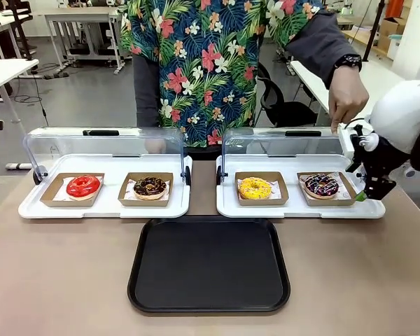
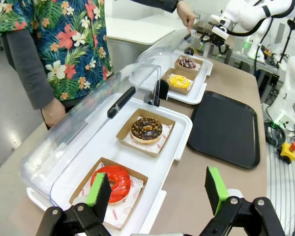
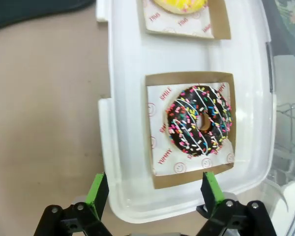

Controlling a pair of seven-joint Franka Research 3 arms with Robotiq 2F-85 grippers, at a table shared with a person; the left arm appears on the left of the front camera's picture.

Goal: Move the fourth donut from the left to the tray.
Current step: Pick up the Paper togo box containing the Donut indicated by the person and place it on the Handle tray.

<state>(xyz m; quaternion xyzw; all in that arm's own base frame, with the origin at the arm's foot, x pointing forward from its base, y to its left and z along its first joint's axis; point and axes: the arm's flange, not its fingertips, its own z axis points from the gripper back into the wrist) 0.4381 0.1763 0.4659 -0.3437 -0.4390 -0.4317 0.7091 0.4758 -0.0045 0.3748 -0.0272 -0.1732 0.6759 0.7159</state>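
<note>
Chocolate-glazed, the fourth donut (image 3: 199, 120) sits rightmost in its white display tray (image 3: 123, 98) — our right gripper (image 3: 153, 189) hovers beside it, wide open, empty.

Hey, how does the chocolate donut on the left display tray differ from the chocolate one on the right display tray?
The left tray's chocolate donut carries yellowish crumbs; the right tray's chocolate donut has white drizzle and coloured sprinkles. The crumbed one sits beside a red donut, the sprinkled one beside a yellow donut. The open right gripper faces the sprinkled one, not the crumbed one. Both are dark rings in square brown holders.
</note>
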